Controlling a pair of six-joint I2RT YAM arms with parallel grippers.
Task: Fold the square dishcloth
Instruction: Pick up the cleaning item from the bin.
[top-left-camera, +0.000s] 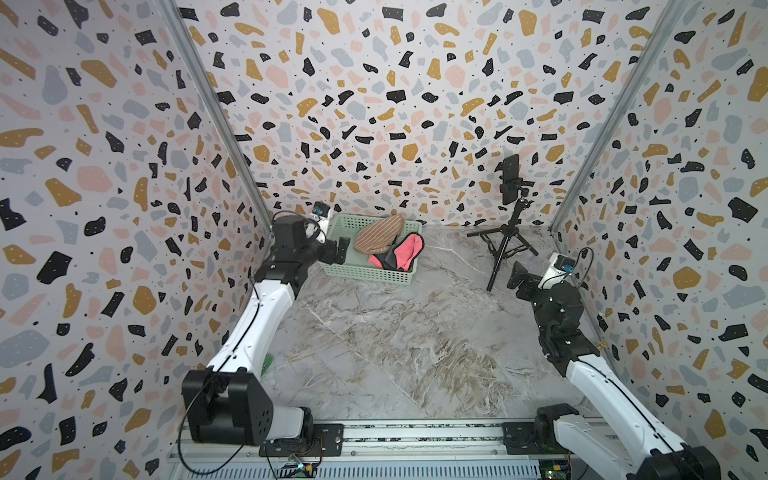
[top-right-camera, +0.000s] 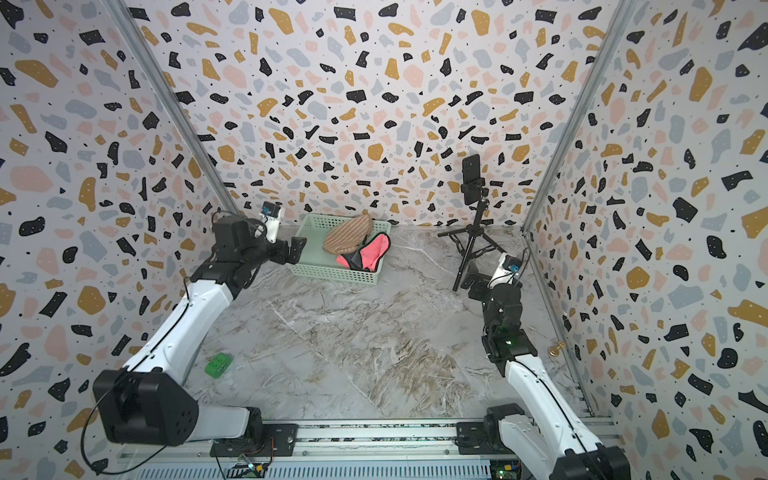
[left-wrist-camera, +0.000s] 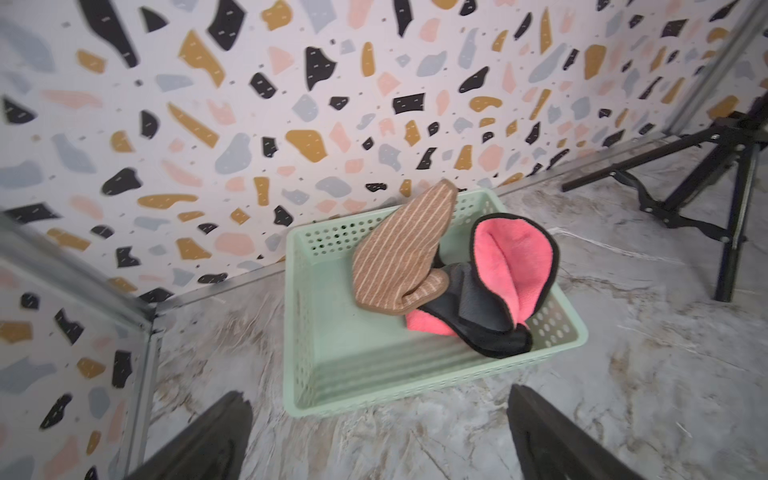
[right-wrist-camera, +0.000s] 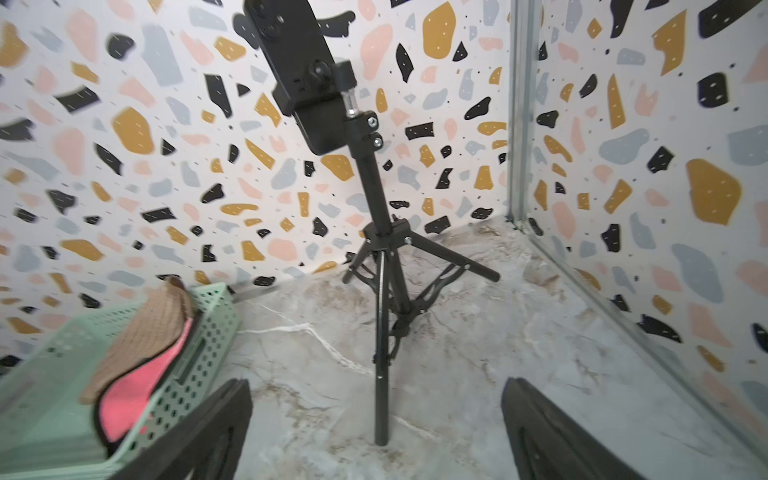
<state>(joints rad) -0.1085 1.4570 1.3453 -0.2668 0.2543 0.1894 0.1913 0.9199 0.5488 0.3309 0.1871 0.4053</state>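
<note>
While the marble desk (top-left-camera: 395, 353) offers room for folding, the green basket (top-left-camera: 365, 276) at its far edge holds the striped dishcloth (top-left-camera: 378, 239), crumpled on top of a pink cloth (top-left-camera: 405, 251). My left end effector (top-left-camera: 337, 251) hovers just beside the basket and my right end effector (top-left-camera: 519, 276) well apart from it, both spread wide and empty. I judge fetching is the step in hand: next, reach in, pinch the dishcloth, lay it flat.

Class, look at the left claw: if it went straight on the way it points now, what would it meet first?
Probably the basket: the open left claw aims at its near wall, with nothing visible in between. How far ahead that wall lies is hard to judge.
</note>
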